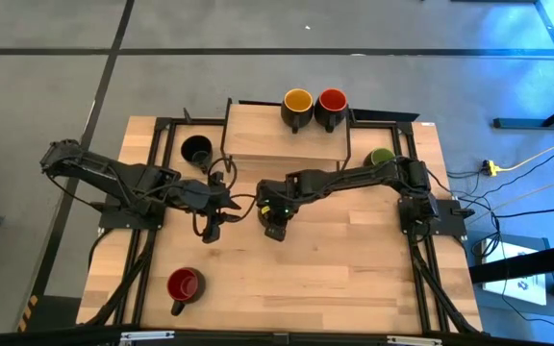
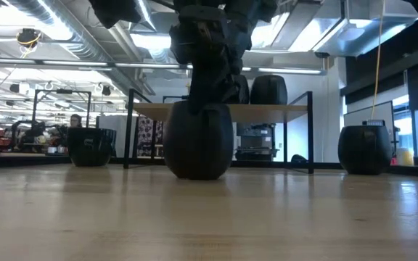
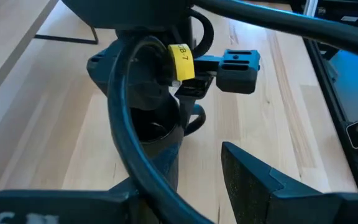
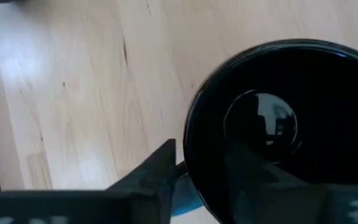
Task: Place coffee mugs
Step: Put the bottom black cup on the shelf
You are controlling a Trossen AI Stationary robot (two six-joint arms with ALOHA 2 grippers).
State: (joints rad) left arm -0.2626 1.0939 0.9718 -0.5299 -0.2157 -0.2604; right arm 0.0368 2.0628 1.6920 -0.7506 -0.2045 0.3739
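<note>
A black coffee mug with a black inside stands upright at the table's middle, under my right gripper, which is opening to let go of it. The low view shows this mug with its base at the table top. My left gripper hangs open just left of it and touches nothing. A yellow-inside mug and a red-inside mug stand on the raised shelf. Another black mug, a green-inside mug and a second red-inside mug stand on the table. My right gripper is letting go of the black mug's rim, one finger outside the wall and the other reaching inside the cup. The fingers come from above, pointing down. The mug is upright, and its base appears to be on the table.
The raised wooden shelf on a black wire frame stands at the far middle of the table. Cables loop between the two arms. Bare wood lies to the near right. The green-inside mug is partly hidden behind the right arm.
</note>
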